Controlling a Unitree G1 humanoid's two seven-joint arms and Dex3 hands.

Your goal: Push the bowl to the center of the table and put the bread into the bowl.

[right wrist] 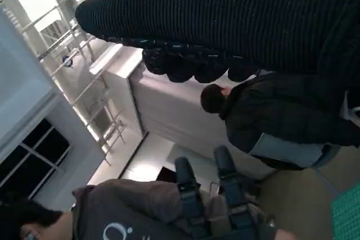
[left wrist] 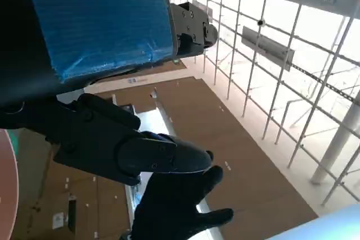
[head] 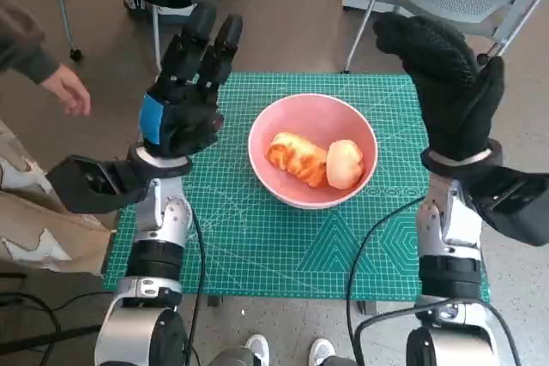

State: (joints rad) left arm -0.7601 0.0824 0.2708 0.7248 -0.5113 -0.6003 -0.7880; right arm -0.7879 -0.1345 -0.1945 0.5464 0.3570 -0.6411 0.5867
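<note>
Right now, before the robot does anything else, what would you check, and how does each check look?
1. Bowl near the middle of the green mat: ok.
2. Bread inside the bowl: ok, beside a round bun.
3. Left hand raised, holding nothing: ok.
4. Right hand raised, holding nothing: ok.
5. Person's hand near the table's left side: not ok, close by.

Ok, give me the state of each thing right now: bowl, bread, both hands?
bowl: upright on the green mat, about mid-table.
bread: lying inside the bowl, next to a rounder pale piece.
left hand: raised beside the bowl, fingers apart, holding nothing.
right hand: raised on the bowl's other side, fingers bent, holding nothing.
</note>
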